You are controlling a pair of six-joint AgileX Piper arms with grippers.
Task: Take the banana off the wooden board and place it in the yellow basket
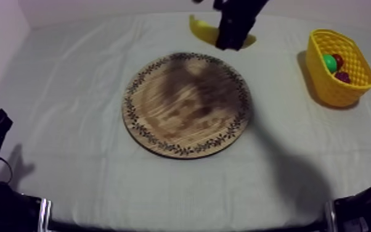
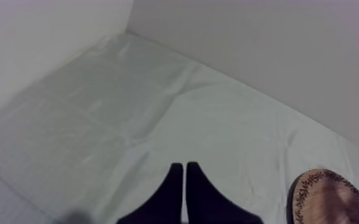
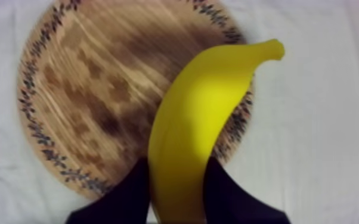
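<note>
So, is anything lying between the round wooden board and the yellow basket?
Nothing. In the top view, the grey-white cloth between the round wooden board with its patterned rim and the yellow basket is bare.

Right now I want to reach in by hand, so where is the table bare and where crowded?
Free: the wooden board, the cloth left of it and in front. Crowded: past the board's far rim, where the right jaws hold the banana, and around the yellow basket.

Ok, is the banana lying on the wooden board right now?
No, the right gripper holds the banana in its jaws, up off the wooden board, whose face is bare.
</note>
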